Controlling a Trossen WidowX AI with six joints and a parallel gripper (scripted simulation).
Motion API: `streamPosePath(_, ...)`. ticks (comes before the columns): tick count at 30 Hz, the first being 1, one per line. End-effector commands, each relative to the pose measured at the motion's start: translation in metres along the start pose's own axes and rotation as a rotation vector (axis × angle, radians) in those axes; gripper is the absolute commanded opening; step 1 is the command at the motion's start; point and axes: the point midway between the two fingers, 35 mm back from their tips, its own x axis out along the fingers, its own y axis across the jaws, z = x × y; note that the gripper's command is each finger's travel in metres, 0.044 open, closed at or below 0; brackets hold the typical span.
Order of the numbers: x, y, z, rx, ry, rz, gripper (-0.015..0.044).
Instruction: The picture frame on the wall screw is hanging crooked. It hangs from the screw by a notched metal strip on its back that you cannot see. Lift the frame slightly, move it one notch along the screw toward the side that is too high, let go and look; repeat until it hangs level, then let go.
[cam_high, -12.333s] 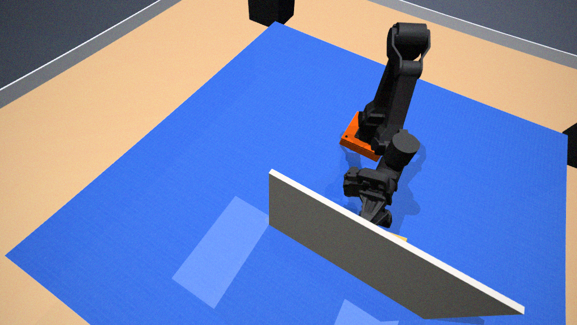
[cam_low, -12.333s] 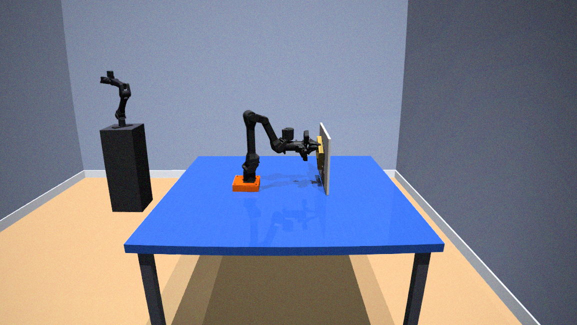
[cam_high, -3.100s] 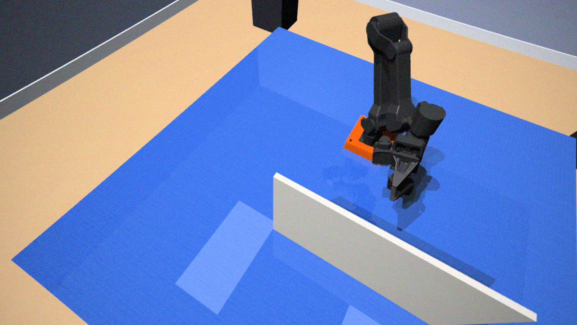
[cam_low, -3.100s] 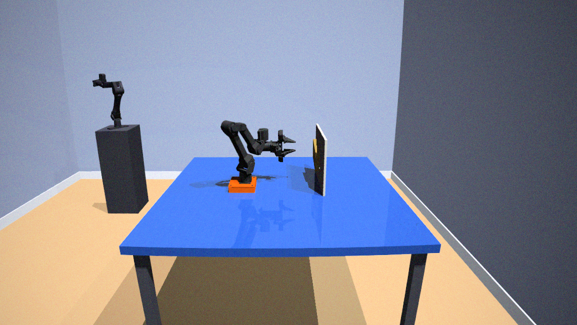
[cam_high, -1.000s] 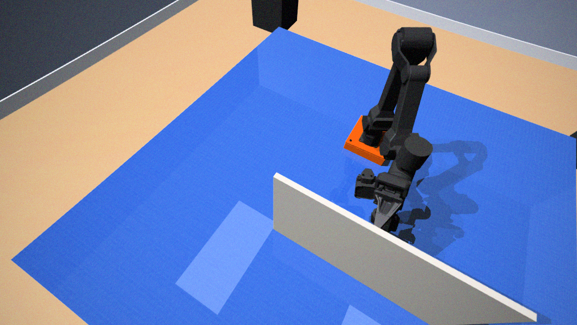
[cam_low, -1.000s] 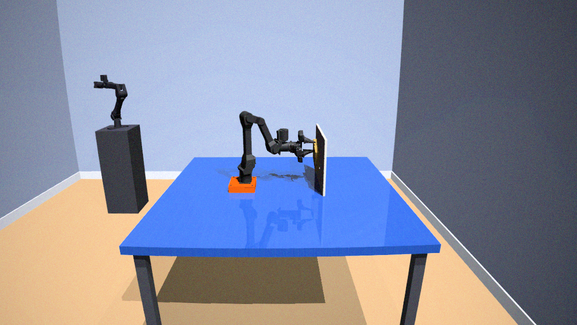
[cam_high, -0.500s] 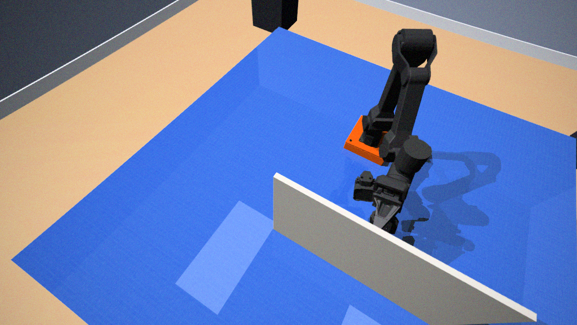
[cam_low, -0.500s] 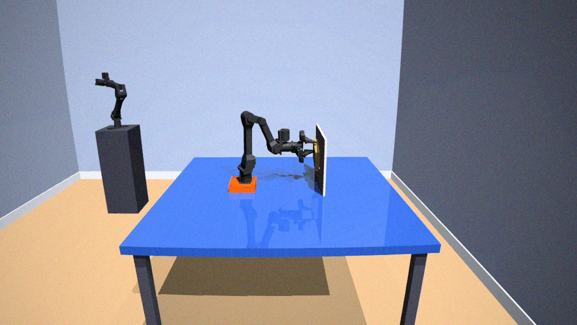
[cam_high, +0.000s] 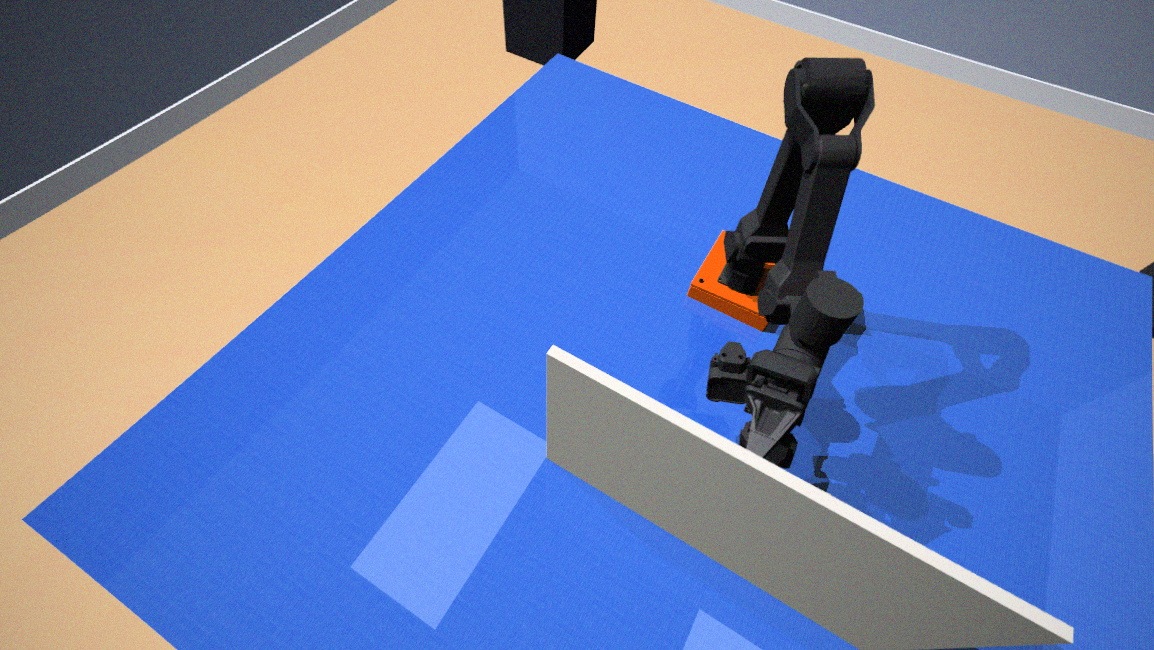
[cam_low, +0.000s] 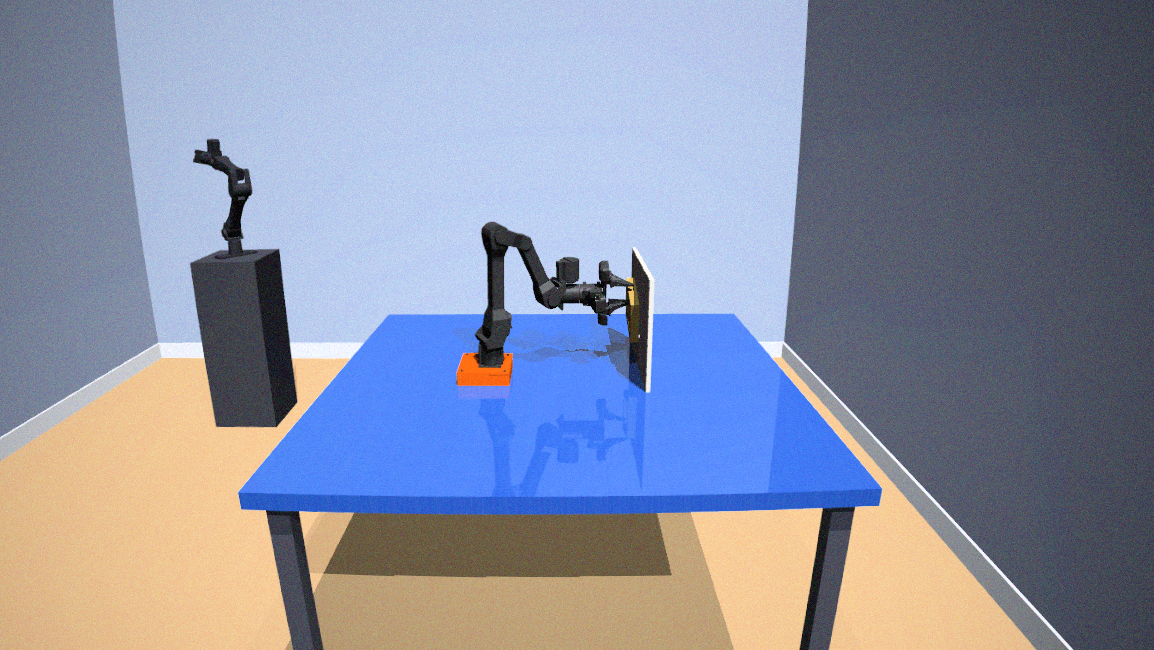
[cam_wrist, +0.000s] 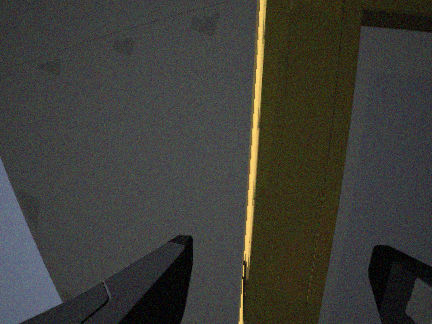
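Observation:
The picture frame (cam_wrist: 294, 146) (cam_low: 632, 313) has a yellow-brown border and hangs on the arm's side of the white wall panel (cam_high: 686, 484) (cam_low: 642, 339) (cam_wrist: 134, 113). In the wrist view one side bar of the frame runs up the picture between my two fingers, with its bright outer edge near the middle. My gripper (cam_wrist: 281, 255) (cam_low: 620, 296) (cam_high: 771, 448) is open and straddles that bar close to the wall, one finger outside the frame and one over its inner picture area. The screw and the strip are hidden. The top camera sees only the panel's back, so the frame is hidden there.
The arm's orange base (cam_high: 714, 286) (cam_low: 484, 369) sits on the blue table (cam_low: 565, 452) behind the panel. A black pedestal (cam_low: 242, 339) with a second arm stands on the floor to the left, away from the table.

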Motion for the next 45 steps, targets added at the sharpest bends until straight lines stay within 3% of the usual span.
streamPosePath(1, 0.0002, -0.0002, -0.0005, 0.004, 0.003, -0.001, 0.026)
streamPosePath(6, 0.0004, -0.0004, -0.0008, 0.004, 0.003, -0.001, 0.026)
streamPosePath(13, 0.0004, -0.0004, -0.0008, 0.004, 0.003, -0.001, 0.0076)
streamPosePath(21, 0.0004, -0.0004, -0.0008, 0.004, 0.003, -0.001, 0.0003)
streamPosePath(45, 0.0004, 0.0047, -0.0003, 0.004, 0.003, -0.001, 0.0)
